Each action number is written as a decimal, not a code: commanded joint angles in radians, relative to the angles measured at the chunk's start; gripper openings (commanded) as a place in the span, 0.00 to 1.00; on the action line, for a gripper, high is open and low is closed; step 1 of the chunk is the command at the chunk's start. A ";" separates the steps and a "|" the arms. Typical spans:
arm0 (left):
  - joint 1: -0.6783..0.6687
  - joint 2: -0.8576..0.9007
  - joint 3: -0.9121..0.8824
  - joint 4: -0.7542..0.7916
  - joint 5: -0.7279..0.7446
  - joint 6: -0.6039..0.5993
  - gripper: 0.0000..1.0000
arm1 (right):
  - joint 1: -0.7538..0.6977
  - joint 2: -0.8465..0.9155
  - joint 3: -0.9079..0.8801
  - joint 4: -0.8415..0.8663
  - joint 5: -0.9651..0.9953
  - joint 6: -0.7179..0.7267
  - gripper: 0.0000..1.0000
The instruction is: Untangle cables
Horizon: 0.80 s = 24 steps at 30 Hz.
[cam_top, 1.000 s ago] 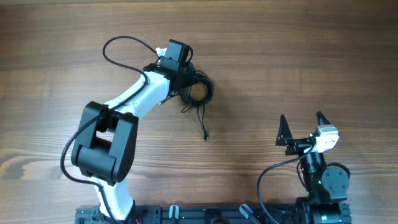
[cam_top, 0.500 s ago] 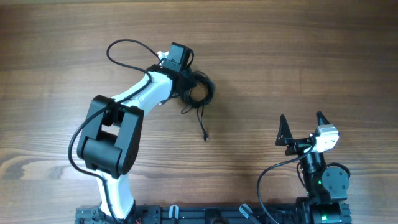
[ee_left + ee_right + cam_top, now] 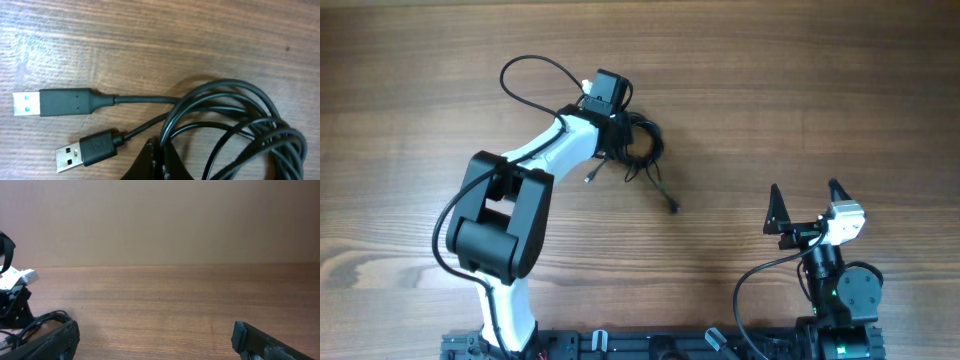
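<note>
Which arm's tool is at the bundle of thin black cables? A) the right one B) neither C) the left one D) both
C: the left tool is closed on the cables, while the right tool stands open, far off near its own base.

black cables (image 3: 235, 120), silver plug tips (image 3: 25, 103), brown wood-grain table (image 3: 770, 100)
</note>
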 commanded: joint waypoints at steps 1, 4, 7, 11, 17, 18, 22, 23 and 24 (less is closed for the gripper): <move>0.024 -0.056 -0.011 -0.056 -0.014 0.027 0.04 | -0.007 0.000 -0.001 0.003 0.013 -0.010 1.00; 0.049 -0.142 -0.011 -0.103 -0.014 0.027 0.04 | -0.007 0.000 -0.001 0.003 0.013 -0.009 1.00; 0.064 -0.202 -0.011 -0.145 -0.013 0.026 0.30 | -0.007 0.000 -0.001 0.003 0.013 -0.009 1.00; 0.066 -0.237 -0.011 -0.185 -0.013 0.026 0.79 | -0.007 0.000 -0.001 0.003 0.013 -0.009 1.00; 0.060 -0.237 -0.011 -0.184 0.080 0.026 0.94 | -0.007 0.000 -0.001 0.003 0.013 -0.010 1.00; 0.058 -0.237 -0.011 -0.183 0.096 0.024 0.95 | -0.007 0.000 -0.001 0.003 0.013 -0.010 1.00; 0.033 -0.236 -0.011 -0.169 0.121 0.023 0.95 | -0.007 0.000 -0.001 0.003 0.013 -0.009 1.00; 0.024 -0.236 -0.011 -0.162 0.121 0.022 0.94 | -0.007 0.000 -0.001 0.003 0.013 -0.010 1.00; 0.017 -0.236 -0.011 -0.157 0.121 0.022 0.95 | -0.007 0.000 -0.001 0.003 0.013 -0.009 0.99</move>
